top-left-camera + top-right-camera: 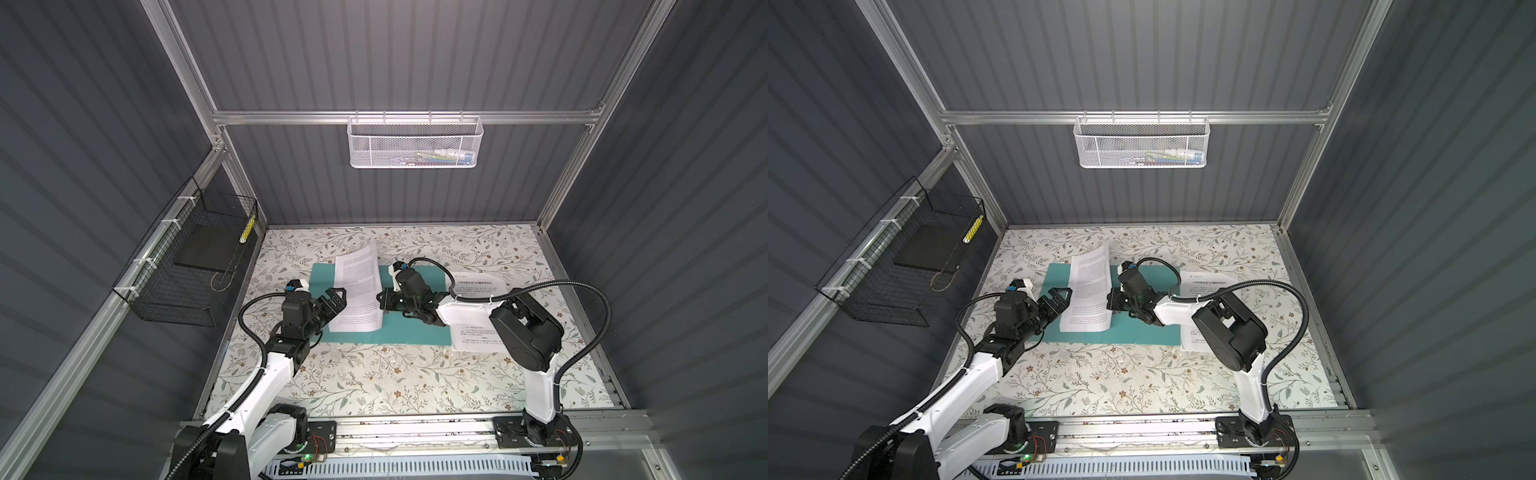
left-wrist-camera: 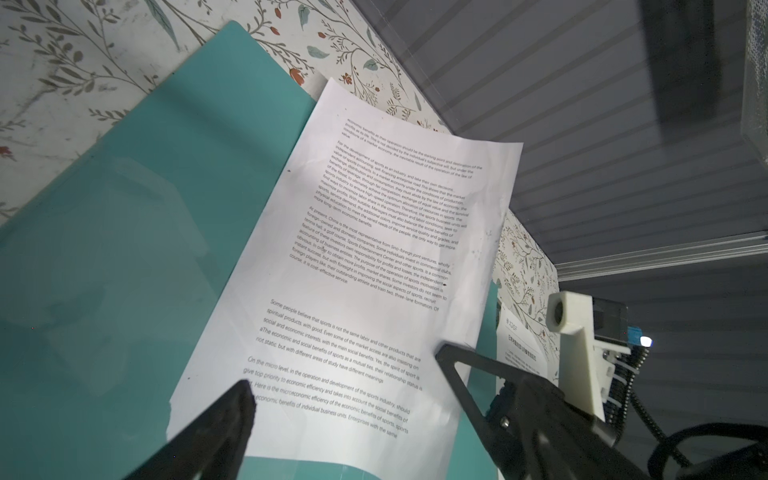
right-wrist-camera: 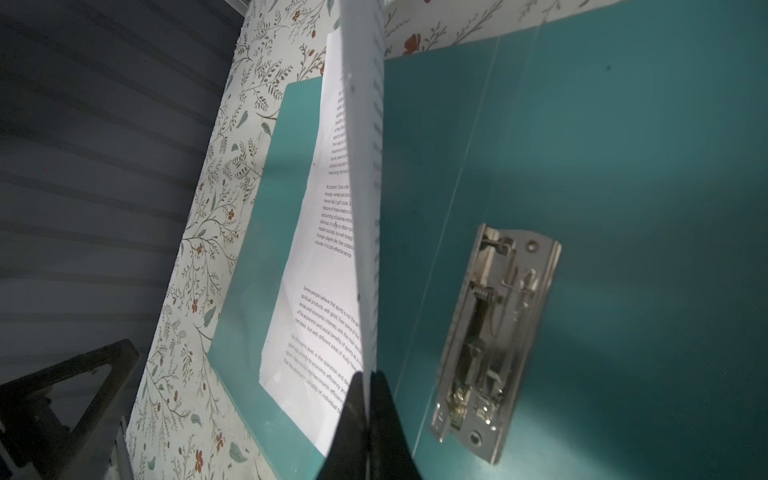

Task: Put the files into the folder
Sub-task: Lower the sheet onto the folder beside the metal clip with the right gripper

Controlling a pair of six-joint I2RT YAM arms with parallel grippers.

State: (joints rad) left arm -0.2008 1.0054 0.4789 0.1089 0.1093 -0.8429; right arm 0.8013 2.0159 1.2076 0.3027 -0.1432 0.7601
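On the flowered table [image 1: 374,386] your open green folder [image 1: 322,276] carries one printed sheet [image 1: 357,286] lengthwise along the spine, left of the metal clip [image 3: 494,340]; your right gripper [image 1: 380,300] pinches its raised right edge, and your left gripper [image 1: 338,300] gapes just beside the opposite edge.

The folder [image 2: 124,249] looks like smooth teal plastic to me, with a slight sheen that picks up soft reflections. The sheet [image 2: 374,270] is thin matt white paper, a bit wavy, with crisp black print. The clip [image 3: 494,345] inside the folder is bare shiny metal, chrome-ish and smooth. My left fingers [image 2: 216,432] and right fingers [image 3: 347,436] are both plain matt black plastic. The tabletop [image 1: 374,382] has a flat floral-print covering, no gloss, kinda smudged in spots.
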